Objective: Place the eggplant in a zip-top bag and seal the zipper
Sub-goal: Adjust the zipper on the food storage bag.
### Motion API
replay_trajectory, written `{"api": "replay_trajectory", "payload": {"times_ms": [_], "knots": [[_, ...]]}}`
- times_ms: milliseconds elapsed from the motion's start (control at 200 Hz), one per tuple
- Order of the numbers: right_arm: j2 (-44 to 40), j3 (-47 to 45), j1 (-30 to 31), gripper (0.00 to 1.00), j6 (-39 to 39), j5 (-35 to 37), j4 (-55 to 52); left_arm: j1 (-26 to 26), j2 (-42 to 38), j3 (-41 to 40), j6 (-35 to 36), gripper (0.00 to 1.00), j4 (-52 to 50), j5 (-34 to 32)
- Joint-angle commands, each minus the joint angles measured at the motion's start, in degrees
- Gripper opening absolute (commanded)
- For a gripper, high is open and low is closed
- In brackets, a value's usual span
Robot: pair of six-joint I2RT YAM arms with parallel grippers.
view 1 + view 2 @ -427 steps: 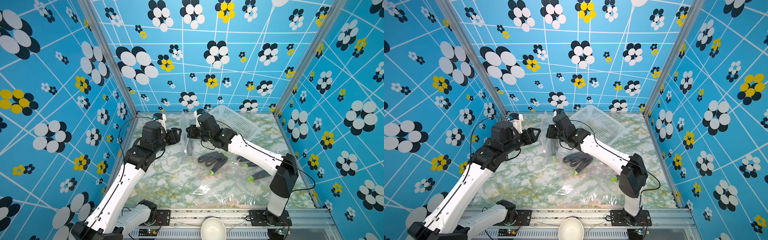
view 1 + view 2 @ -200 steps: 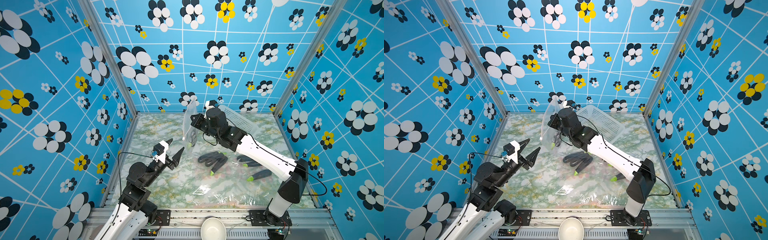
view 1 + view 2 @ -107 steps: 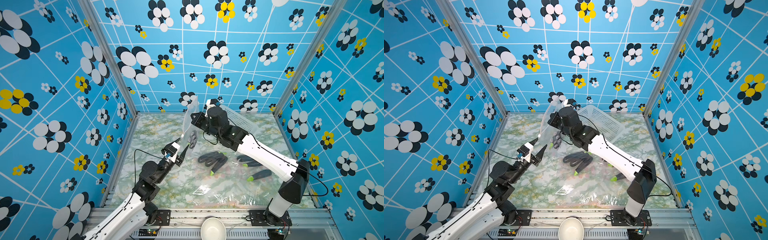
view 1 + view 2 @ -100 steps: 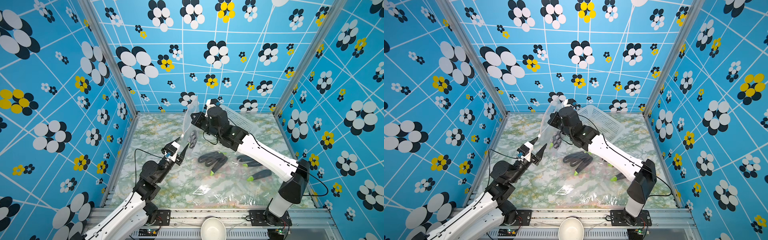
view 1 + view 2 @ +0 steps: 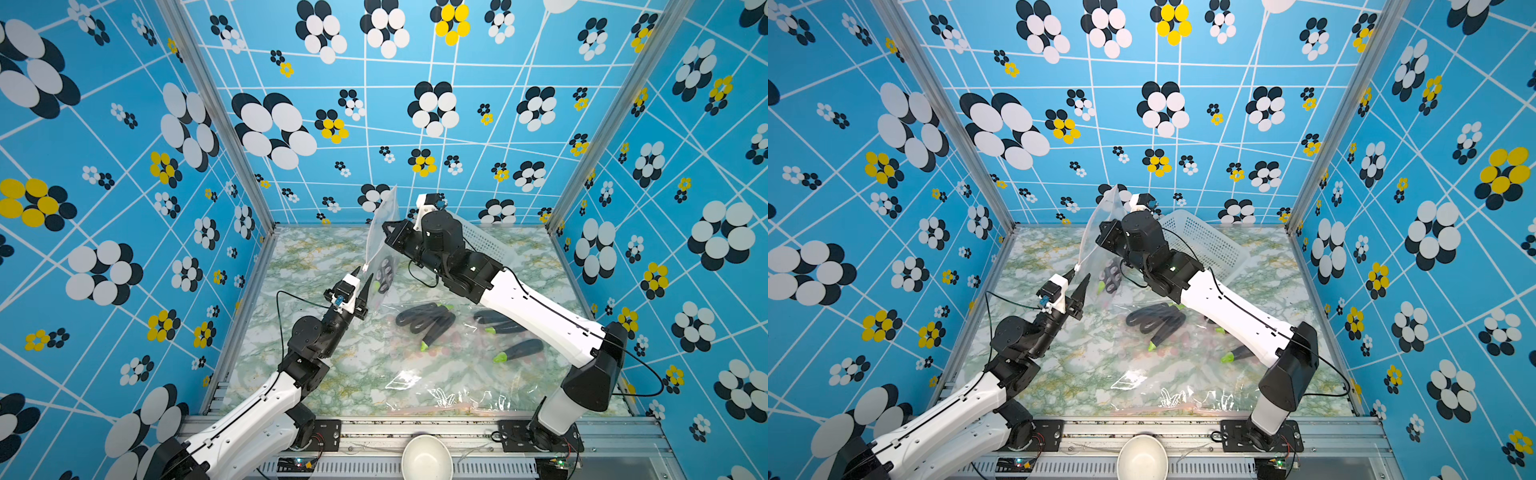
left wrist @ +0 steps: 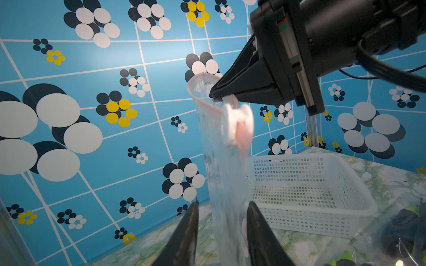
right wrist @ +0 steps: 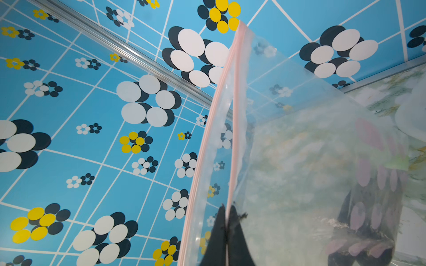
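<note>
Right wrist view: right fingers [image 7: 216,235] pinch the zip-top bag [image 7: 299,138] hanging lengthwise down; left wrist view: left fingers [image 6: 184,235] parted astride it.

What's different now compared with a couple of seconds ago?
The left gripper pulled back, then reached forward again; its open jaws now straddle the hanging zip-top bag. The right gripper lifted that bag and keeps it pinched. Loose eggplants and basket stayed put.
</note>
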Motion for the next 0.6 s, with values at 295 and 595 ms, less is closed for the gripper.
{"api": "replay_trajectory", "payload": {"times_ms": [295,595], "knots": [[-2.9,-1.4,0.6,0.0,1.0,-0.6,2.8,0.6,1.8,1.7,-0.2,0.27,8.6,1.1],[-6.3,-5.7,0.5,0.13,-3.3,0.4,2.3,2.9,-5.8,7.1,-1.1,0.0,-11.8,9.0]]}}
